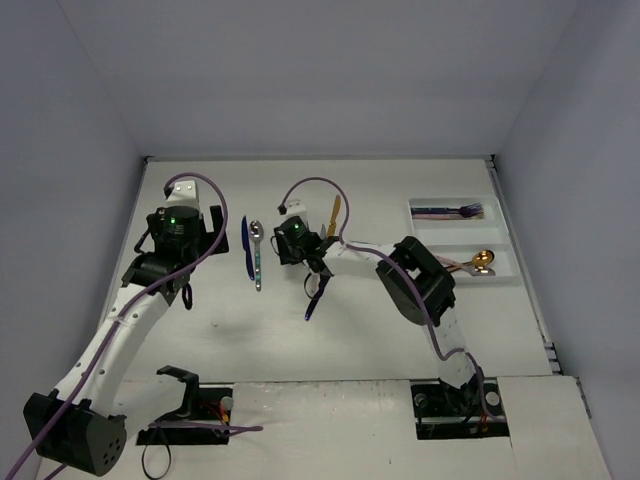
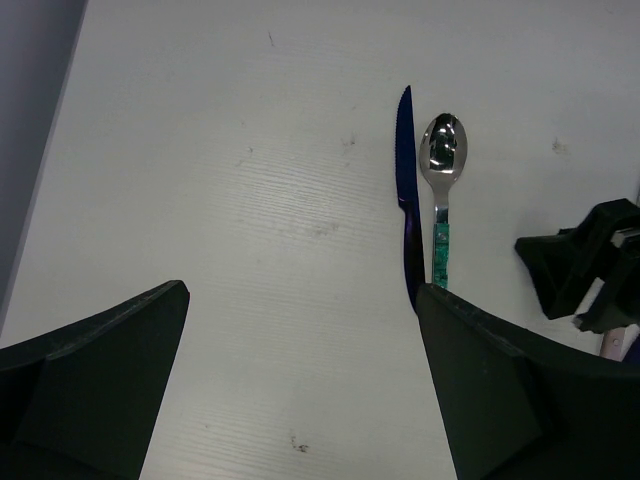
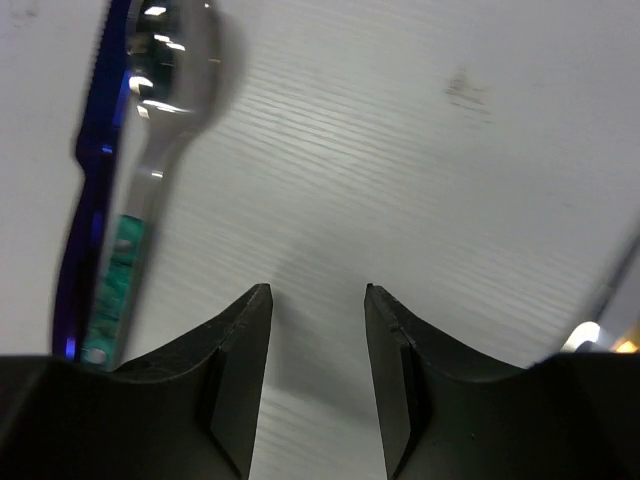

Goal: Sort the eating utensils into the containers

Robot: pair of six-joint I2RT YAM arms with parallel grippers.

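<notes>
Lying parallel, three o'clock of left gripper [image 2: 302, 300]: glossy blue serrated knife [image 2: 404, 200]; mirror-bowled, teal-handled spoon [image 2: 442, 165]; right gripper [image 3: 318, 295] and left both parted.

In the left wrist view we lose the handle ends of the blue knife [image 2: 404, 190] and the silver spoon [image 2: 443, 150] behind a finger [image 2: 490, 390] of the left gripper [image 2: 300, 290]. The right wrist view blurs both and its top edge clips them. From above, the right arm [image 1: 420, 285] hides at most the end of the handle of the gold spoon [image 1: 483, 260].
</notes>
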